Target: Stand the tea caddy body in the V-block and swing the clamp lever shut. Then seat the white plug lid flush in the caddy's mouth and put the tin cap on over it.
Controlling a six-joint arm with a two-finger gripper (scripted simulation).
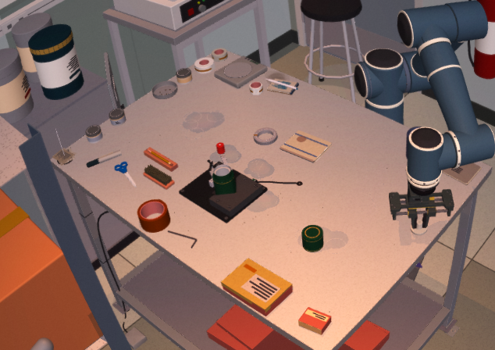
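In the middle of the table the green tea caddy body (224, 180) stands upright in the V-block on the black base plate (223, 192). Its mouth faces up. The clamp lever with its red knob (220, 148) stands behind the caddy. The green tin cap (312, 237) rests on the table in front and to the right of the plate. At the table's right edge the white plug lid (418, 228) is gripped by my gripper (420, 223), low over the tabletop.
The table's right edge runs just beside the gripper. A thin black rod (278, 182) lies right of the plate. An orange tape roll (153, 215), a hex key (183, 237), a yellow box (256, 286) and a small orange box (314, 320) sit along the front.
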